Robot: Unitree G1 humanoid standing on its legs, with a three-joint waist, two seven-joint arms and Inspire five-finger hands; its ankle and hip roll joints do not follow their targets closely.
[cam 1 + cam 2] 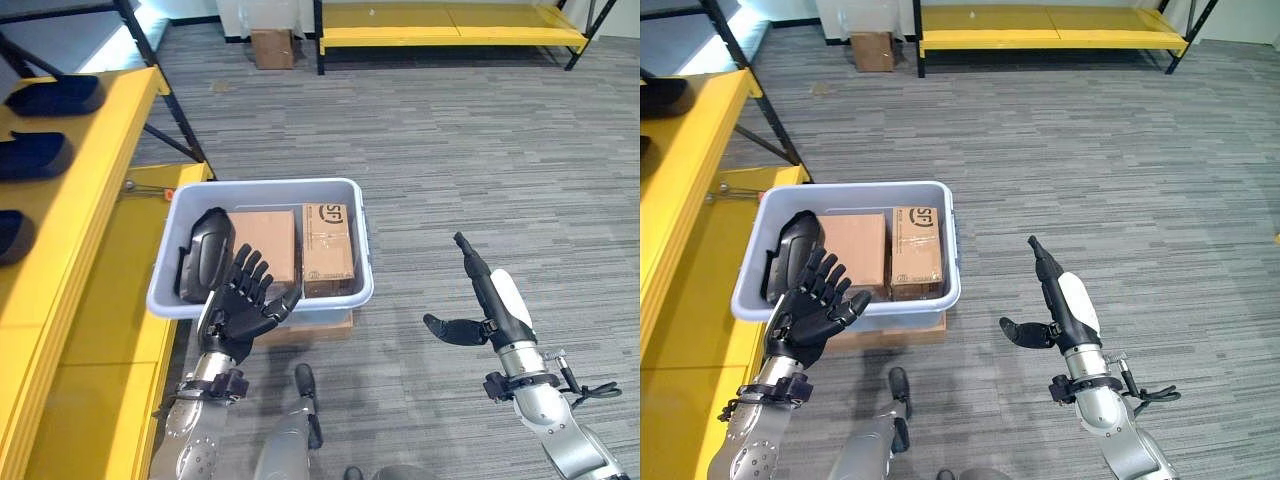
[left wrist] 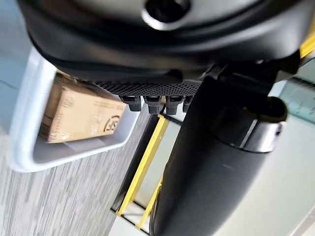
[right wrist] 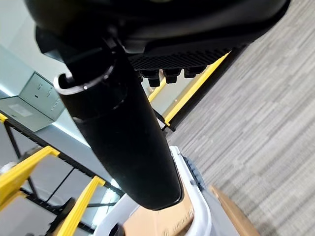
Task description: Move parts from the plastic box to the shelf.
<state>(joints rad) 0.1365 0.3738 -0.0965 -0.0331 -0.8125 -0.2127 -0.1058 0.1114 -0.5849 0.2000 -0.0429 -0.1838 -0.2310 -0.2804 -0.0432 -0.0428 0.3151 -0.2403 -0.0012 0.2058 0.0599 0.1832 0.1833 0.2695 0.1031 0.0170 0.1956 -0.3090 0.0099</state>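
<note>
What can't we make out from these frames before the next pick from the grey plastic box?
- Near end of the black moulded part in the grey plastic box: hidden by the left hand, eye views.
- Box floor and anything beneath the two brown cardboard cartons: covered by them.
- Dark parts on the yellow shelf: cut off by the left edge, left eye view.
- Flat cardboard under the box: mostly hidden by it.
</note>
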